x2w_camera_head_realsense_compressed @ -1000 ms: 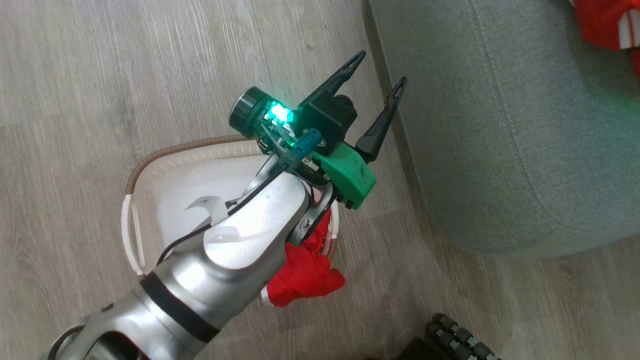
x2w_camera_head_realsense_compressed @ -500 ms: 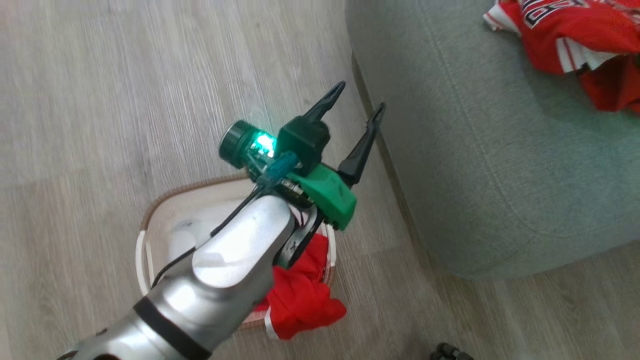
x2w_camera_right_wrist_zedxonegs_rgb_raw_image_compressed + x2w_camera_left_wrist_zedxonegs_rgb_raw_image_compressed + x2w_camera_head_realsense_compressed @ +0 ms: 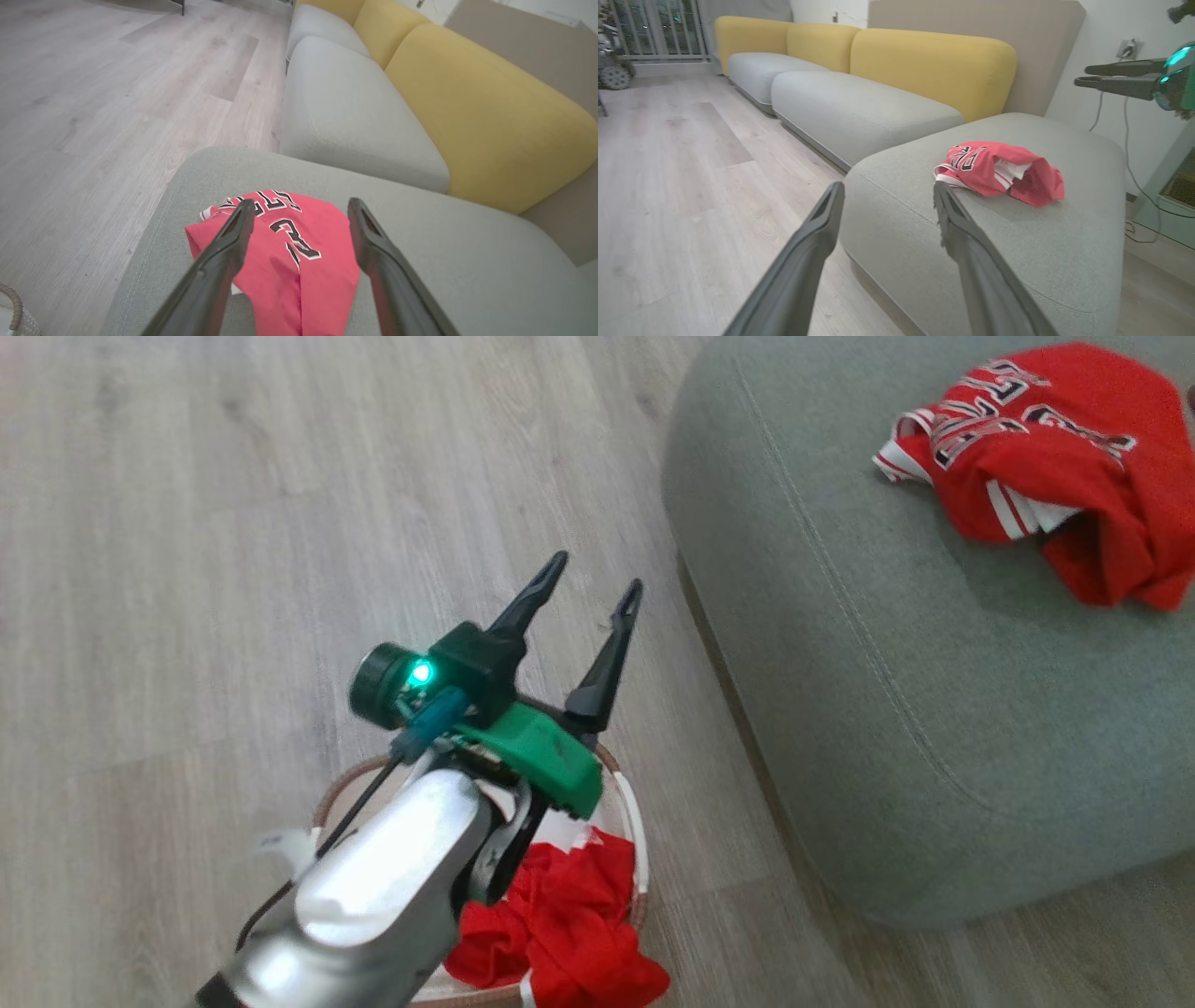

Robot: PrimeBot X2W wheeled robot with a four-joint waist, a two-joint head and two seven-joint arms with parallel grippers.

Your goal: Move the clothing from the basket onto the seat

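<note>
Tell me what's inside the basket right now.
A crumpled red garment lies in the basket, spilling over its near rim. The left forearm covers much of the inside, so anything beneath it is hidden.

1 red jersey on 1 seat; 1 red bundle of clothing in 1 basket; 2 grippers, the left gripper and right gripper; 3 yellow backrests; 2 further grey sofa cushions.

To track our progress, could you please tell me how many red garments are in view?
2. One garment lies crumpled on the seat; one red bundle spills over the basket rim. The left arm covers part of the basket, so more may be hidden.
</note>
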